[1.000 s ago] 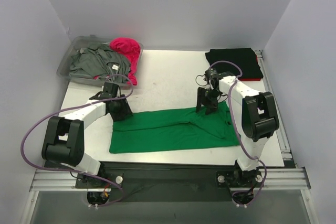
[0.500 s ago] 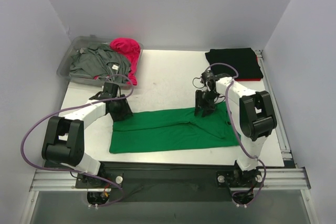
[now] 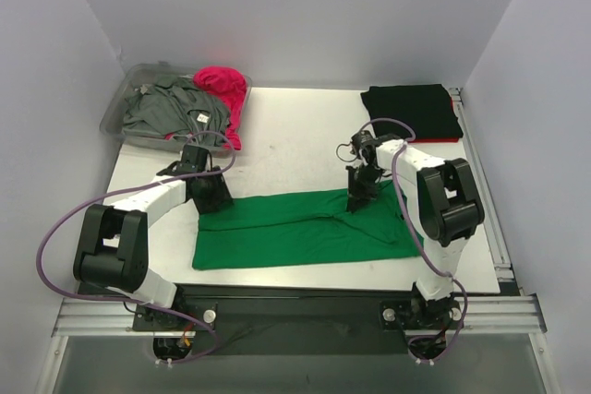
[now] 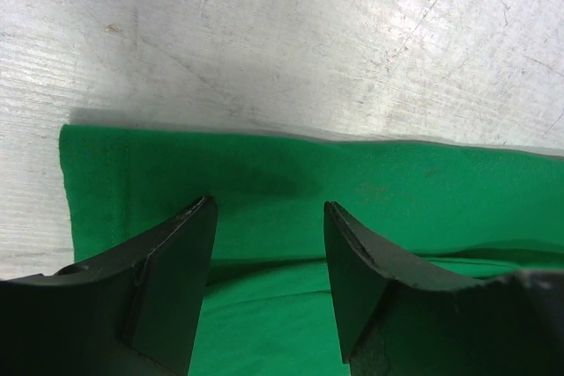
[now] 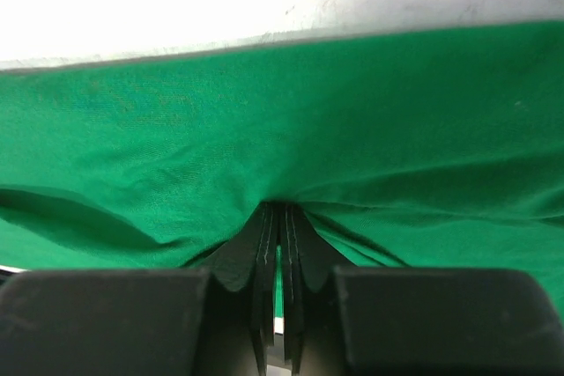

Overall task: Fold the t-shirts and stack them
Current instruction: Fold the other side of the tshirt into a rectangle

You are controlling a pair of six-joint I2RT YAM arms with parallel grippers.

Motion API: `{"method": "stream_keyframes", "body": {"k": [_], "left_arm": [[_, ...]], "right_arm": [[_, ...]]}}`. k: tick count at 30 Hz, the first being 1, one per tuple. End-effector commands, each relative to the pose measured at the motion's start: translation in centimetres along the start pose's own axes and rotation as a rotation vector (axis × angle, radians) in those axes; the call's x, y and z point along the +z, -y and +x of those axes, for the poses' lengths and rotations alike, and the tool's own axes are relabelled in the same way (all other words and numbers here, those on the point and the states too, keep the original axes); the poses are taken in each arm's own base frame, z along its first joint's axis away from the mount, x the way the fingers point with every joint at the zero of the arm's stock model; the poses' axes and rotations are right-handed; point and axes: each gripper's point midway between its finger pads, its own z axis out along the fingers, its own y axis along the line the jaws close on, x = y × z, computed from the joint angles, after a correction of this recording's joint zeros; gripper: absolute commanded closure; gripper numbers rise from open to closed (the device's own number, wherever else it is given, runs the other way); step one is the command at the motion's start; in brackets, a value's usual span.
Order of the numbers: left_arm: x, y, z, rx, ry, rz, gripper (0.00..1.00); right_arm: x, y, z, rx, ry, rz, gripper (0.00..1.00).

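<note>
Green t-shirt [image 3: 295, 228] lies flat beneath both grippers, where the right gripper [image 5: 279, 213] has just shifted inward and pinched shut on a crease in its middle while the left gripper [image 4: 269, 209] hangs wide open over the corner, holding nothing, so the fold looks ready to begin.

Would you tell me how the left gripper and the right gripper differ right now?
The left gripper is open, jaws apart over the green shirt; the right gripper is shut, pinching a fold of it. The left gripper is at the shirt's far left corner, the right gripper further right, in from the far edge. Both point down at the same shirt.
</note>
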Motion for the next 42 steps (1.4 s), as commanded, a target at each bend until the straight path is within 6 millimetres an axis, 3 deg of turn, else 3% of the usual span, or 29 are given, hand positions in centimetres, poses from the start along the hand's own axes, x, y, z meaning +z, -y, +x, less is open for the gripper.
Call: {"method": "stream_keyframes", "body": {"k": [1, 11, 24, 25, 29, 32, 38, 42], "left_arm": [[-0.6, 0.1, -0.5, 0.019, 0.024, 0.018, 0.37], [-0.8, -0.1, -0.4, 0.046, 0.023, 0.018, 0.38], [-1.3, -0.1, -0.2, 0.082, 0.022, 0.037, 0.37], [-1.3, -0.1, -0.1, 0.084, 0.022, 0.039, 0.37], [-1.6, 0.0, 0.0, 0.092, 0.023, 0.047, 0.37], [-1.8, -0.1, 0.3, 0.091, 0.024, 0.053, 0.38], [-2.0, -0.5, 1.6, 0.083, 0.012, 0.071, 0.38], [-1.8, -1.0, 2.4, 0.084, 0.0, 0.068, 0.37]], "right_arm": [[-1.8, 0.0, 1.6, -0.012, -0.005, 0.018, 1.0], [-3.2, -0.2, 4.8, -0.061, -0.013, 0.079, 1.0], [-3.1, -1.0, 8.0, -0.098, -0.017, 0.137, 0.99], [-3.1, -1.0, 8.3, -0.1, -0.021, 0.141, 0.97], [-3.1, -1.4, 9.1, -0.119, -0.018, 0.149, 0.7], [-3.4, -1.8, 9.3, -0.121, -0.001, 0.144, 0.6], [-4.6, -2.4, 8.8, -0.096, 0.056, 0.124, 0.46], [-5.1, -2.7, 7.9, -0.07, 0.076, 0.111, 0.44]]}}
